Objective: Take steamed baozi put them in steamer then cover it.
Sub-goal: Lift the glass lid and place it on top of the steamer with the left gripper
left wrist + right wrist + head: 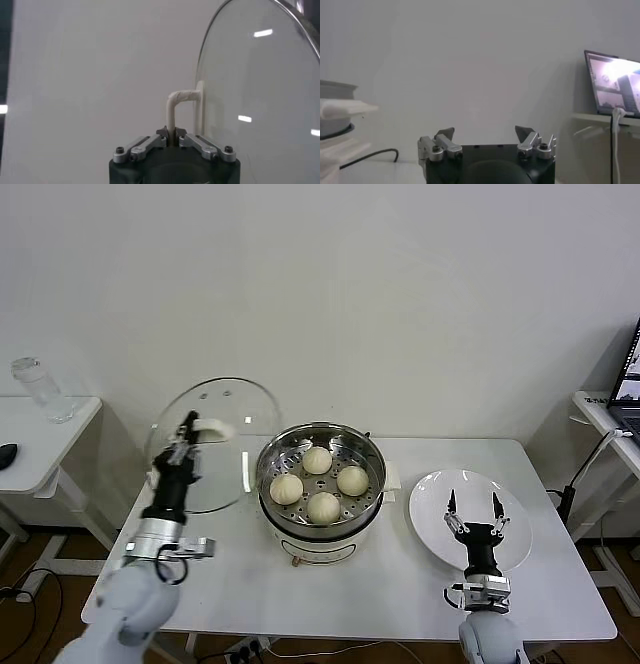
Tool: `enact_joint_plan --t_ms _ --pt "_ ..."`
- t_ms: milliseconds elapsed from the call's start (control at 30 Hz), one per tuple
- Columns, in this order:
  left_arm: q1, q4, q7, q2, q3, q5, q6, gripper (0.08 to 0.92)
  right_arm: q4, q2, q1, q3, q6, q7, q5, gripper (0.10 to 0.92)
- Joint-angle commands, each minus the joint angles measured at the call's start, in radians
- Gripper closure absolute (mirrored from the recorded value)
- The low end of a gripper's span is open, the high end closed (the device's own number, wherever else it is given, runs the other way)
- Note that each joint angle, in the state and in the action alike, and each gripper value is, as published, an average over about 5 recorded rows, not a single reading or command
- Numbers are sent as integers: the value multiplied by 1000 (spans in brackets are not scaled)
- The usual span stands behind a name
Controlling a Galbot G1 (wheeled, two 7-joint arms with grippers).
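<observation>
A plain white wall (330, 284) fills the space behind the white desk (400, 584). Beside the desk's left end stands a lower white side table (40, 439) carrying a clear glass jar (40, 389) and a dark object at its edge. Beyond the desk's right end, another white table (605, 414) holds a laptop (630, 384) with a lit screen. Cables (25, 584) trail over the brown floor beneath the side table.

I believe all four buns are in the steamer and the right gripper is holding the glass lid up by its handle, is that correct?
Not quite: the left gripper holds the glass lid up by its handle, as the head view and left wrist view show. The right gripper stands open and empty over the white plate. The four buns are indeed in the steamer.
</observation>
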Motion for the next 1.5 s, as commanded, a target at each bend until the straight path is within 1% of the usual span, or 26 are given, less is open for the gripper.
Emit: enact_joint_plan --t_ms 33,133,233,400,533,733,967,1500 --pt "-193 -91 231 -111 408 124 294 814 -11 10 10 5 -31 11 -13 203" --pt "-223 -41 289 -165 440 182 325 814 -13 14 13 8 -29 11 -16 203" --pt "-248 17 322 -197 467 211 336 814 -18 15 14 10 -23 9 -18 203" --pt "-284 110 350 -229 485 261 337 814 -27 16 12 17 -16 8 -21 203" --pt "-300 145 377 -245 493 313 343 814 -32 17 10 23 -13 7 -22 203" --pt "-317 194 389 -280 505 359 351 814 -41 25 14 26 -8 5 -31 203" --pt "-327 233 404 -297 517 382 370 814 -48 25 15 28 -4 3 -38 203" --pt "-332 268 407 -302 515 420 363 814 -59 23 16 28 4 -8 -37 203"
